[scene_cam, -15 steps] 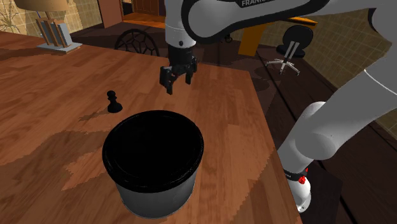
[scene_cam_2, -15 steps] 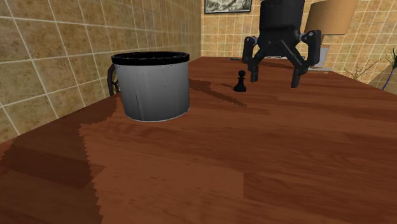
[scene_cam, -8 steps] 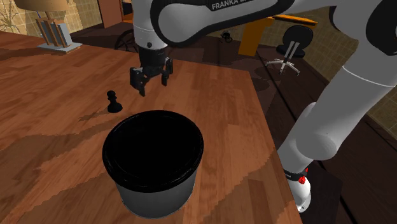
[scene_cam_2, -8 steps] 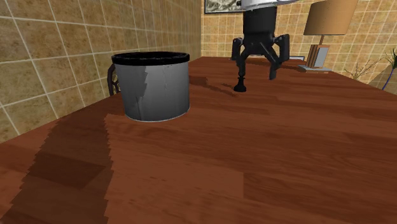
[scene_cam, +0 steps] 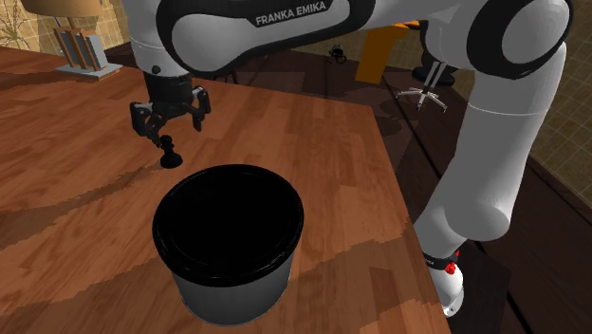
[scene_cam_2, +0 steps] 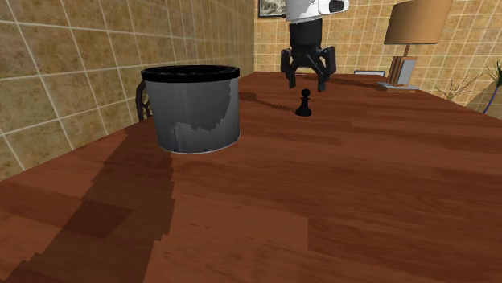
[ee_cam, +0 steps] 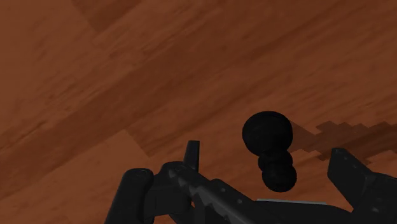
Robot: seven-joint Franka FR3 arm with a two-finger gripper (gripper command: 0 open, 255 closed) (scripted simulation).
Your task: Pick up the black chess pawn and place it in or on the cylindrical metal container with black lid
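Note:
A small black chess pawn stands upright on the wooden table, just beyond the container. The container is a wide grey cylinder with a black rim and a black top. My black gripper hangs open right above the pawn, fingers pointing down. In the wrist view the pawn sits between the two spread fingers, nearer the one just pointed at, and neither touches it.
A table lamp stands at the far end of the table. The table edge runs along the shoulder view's right, with an office chair on the floor beyond. A tiled wall lies behind the container.
The gripper has swept toward the shoulder view's left, from well aside of the pawn to directly over it, staying open. Pawn and container have not moved.

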